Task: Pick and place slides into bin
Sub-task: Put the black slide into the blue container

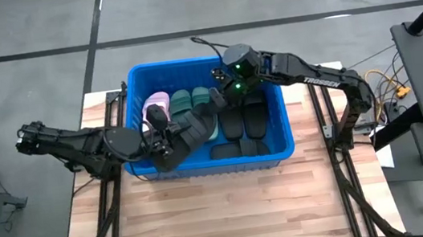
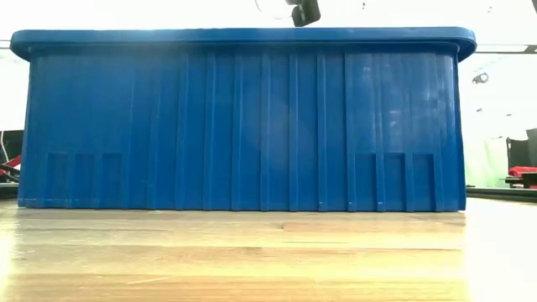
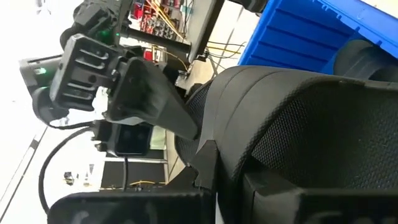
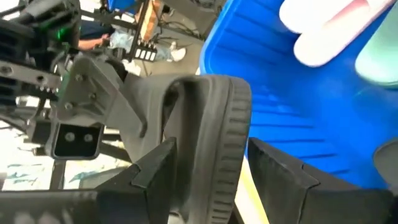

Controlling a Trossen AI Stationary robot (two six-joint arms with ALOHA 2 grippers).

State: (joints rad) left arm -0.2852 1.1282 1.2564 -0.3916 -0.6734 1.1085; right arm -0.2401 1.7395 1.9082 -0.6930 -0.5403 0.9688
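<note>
Clenched, the left gripper (image 1: 167,140) holds a black slide (image 1: 192,125) above the middle of the bin (image 1: 188,63), its arm reaching in over the bin's left rim. The right gripper (image 1: 224,92) meets the same slide from the far right side. Its jaws are spread to either side of the sole: the right wrist view shows the slide (image 4: 211,143) standing on edge between the fingers (image 4: 155,174), one against the rubber and a thin gap at the other, so they straddle it without a firm clamp. In the left wrist view the slide (image 3: 298,112) fills the foreground, with one finger of the right gripper (image 3: 143,99) laid along it. Beneath it, more slides lie on the bin floor: a pink pair (image 1: 155,103) at the far left, a green pair (image 1: 190,99) just beside them, and black ones (image 1: 244,118) toward the right. The bin sits on the far half of the wooden table (image 1: 223,214). From the low view its blue wall (image 2: 252,126) spans almost the whole width and hides its contents.
</note>
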